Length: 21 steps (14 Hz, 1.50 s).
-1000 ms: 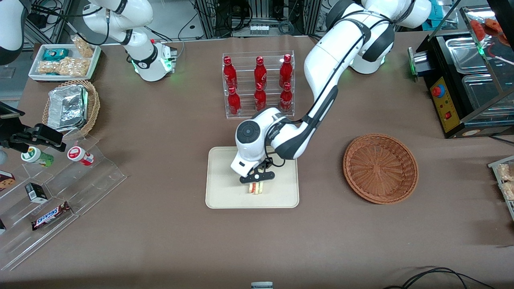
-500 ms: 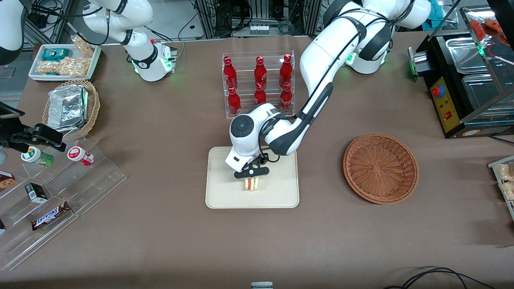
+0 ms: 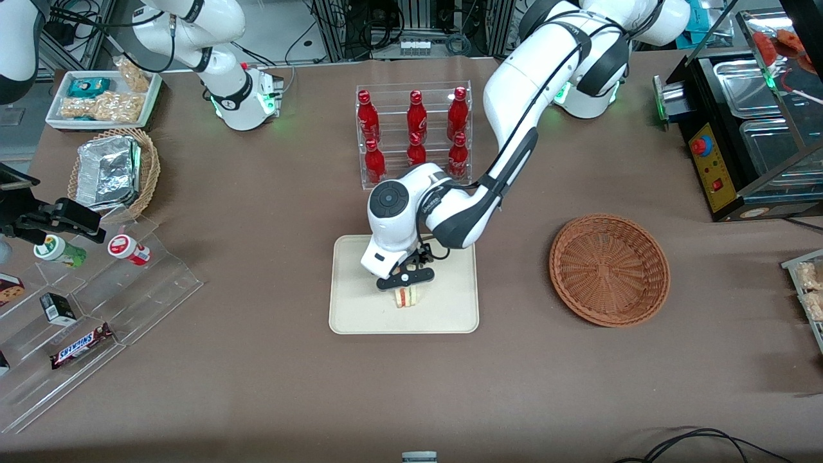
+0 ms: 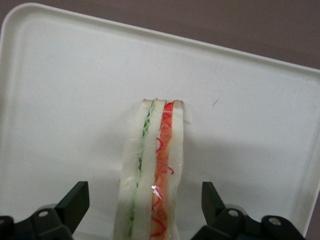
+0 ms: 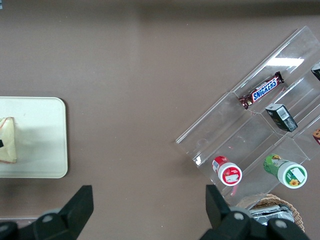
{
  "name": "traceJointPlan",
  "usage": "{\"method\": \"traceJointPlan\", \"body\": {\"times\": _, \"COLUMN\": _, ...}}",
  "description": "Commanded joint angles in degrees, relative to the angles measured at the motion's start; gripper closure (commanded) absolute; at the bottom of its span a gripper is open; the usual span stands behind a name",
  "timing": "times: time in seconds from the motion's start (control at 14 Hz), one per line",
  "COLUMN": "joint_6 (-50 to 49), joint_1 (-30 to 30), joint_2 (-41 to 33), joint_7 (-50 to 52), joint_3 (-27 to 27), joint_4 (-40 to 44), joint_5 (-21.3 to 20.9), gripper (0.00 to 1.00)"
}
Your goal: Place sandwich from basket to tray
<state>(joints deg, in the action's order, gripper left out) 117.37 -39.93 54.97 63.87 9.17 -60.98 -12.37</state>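
Note:
The sandwich [image 3: 406,297], a clear-wrapped white wedge with green and red filling, stands on its edge on the cream tray [image 3: 360,308], near the tray's middle. My gripper [image 3: 405,281] hangs just above it and is open. In the left wrist view the sandwich [image 4: 152,170] sits between the black fingertips [image 4: 77,196] with a clear gap on each side, on the tray [image 4: 75,100]. The reddish-brown basket [image 3: 609,270] stands empty beside the tray, toward the working arm's end. The right wrist view catches the sandwich [image 5: 7,140] on the tray [image 5: 40,135].
A clear rack of red bottles [image 3: 415,132] stands just farther from the camera than the tray, close to my arm. Toward the parked arm's end are a stepped acrylic stand [image 3: 96,308] with snacks, a tan basket with foil [image 3: 112,170] and a white snack tray [image 3: 103,96]. A black appliance [image 3: 739,141] stands at the working arm's end.
My gripper opened and rose a little above the sandwich on the tray.

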Motion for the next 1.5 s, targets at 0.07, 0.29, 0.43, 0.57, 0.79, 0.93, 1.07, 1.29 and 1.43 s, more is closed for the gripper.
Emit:
{"method": "traceJointPlan", "body": {"times": 0.07, "joint_6": -10.55, "joint_1": 1.16, "joint_2": -7.48, "joint_7": 1.52, "joint_3": -1.09, "joint_4": -0.72, "joint_5": -0.46, "gripper": 0.00}}
{"method": "traceJointPlan", "body": {"times": 0.29, "joint_6": -18.28, "joint_1": 5.20, "joint_2": -15.91, "joint_7": 0.56, "joint_3": -0.91, "joint_4": -2.99, "joint_5": 2.86, "gripper": 0.00}}
{"method": "traceJointPlan", "body": {"times": 0.43, "joint_6": -22.51, "joint_1": 8.80, "joint_2": -22.68, "joint_7": -4.60, "joint_3": -0.82, "joint_4": -7.64, "joint_5": 4.81, "gripper": 0.00}}
{"method": "traceJointPlan", "body": {"times": 0.57, "joint_6": -25.86, "joint_1": 12.92, "joint_2": -30.94, "joint_7": -11.37, "joint_3": -1.00, "joint_4": -14.40, "joint_5": 7.53, "gripper": 0.00}}
{"method": "traceJointPlan", "body": {"times": 0.79, "joint_6": -33.57, "joint_1": 20.05, "joint_2": -37.73, "joint_7": -20.34, "joint_3": -1.00, "joint_4": -17.42, "joint_5": 7.98, "gripper": 0.00}}
{"method": "traceJointPlan", "body": {"times": 0.93, "joint_6": -37.72, "joint_1": 24.88, "joint_2": -39.84, "joint_7": -25.52, "joint_3": -1.00, "joint_4": -17.42, "joint_5": 8.07, "gripper": 0.00}}
{"method": "traceJointPlan", "body": {"times": 1.07, "joint_6": -41.50, "joint_1": 29.53, "joint_2": -41.25, "joint_7": -32.37, "joint_3": -1.09, "joint_4": -17.42, "joint_5": 8.07, "gripper": 0.00}}
{"method": "traceJointPlan", "body": {"times": 1.29, "joint_6": -45.02, "joint_1": 34.38, "joint_2": -42.40, "joint_7": -38.02, "joint_3": -1.09, "joint_4": -17.77, "joint_5": 8.16, "gripper": 0.00}}
{"method": "traceJointPlan", "body": {"times": 1.43, "joint_6": -45.30, "joint_1": 36.05, "joint_2": -43.27, "joint_7": -38.47, "joint_3": -1.09, "joint_4": -18.38, "joint_5": 8.15, "gripper": 0.00}}
